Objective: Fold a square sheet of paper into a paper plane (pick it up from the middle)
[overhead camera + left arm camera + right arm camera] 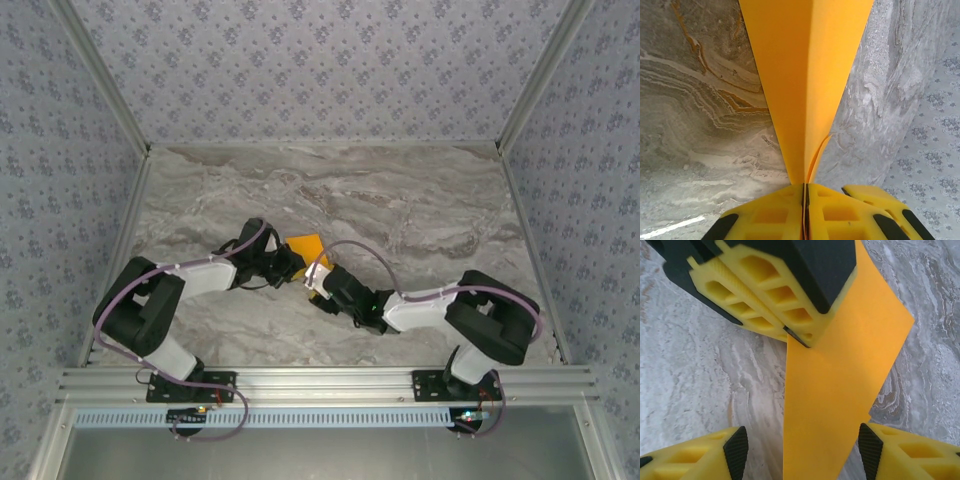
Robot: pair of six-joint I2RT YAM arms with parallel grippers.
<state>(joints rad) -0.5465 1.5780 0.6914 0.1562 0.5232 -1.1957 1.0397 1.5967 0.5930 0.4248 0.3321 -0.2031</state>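
The square sheet of paper (pixel 306 243) is bright orange and folded along a centre crease, held off the marble table. My left gripper (pixel 805 186) is shut on its near end, and the folded sheet (pixel 805 75) fans out away from the jaws. In the right wrist view the left gripper (pixel 790 325) pinches the upper edge of the sheet (pixel 840 380). The sheet hangs down between the pads of my right gripper (pixel 802 452), which stands open around it. Its left pad (pixel 736 452) is well clear of the paper. The right pad (pixel 870 452) sits at the paper's edge.
Both grippers meet over the middle of the grey marble table (pixel 420 210). One finger of the right gripper (pixel 880 197) shows beside the left jaws. Patterned walls (pixel 320 60) and aluminium rails (pixel 330 380) enclose the table.
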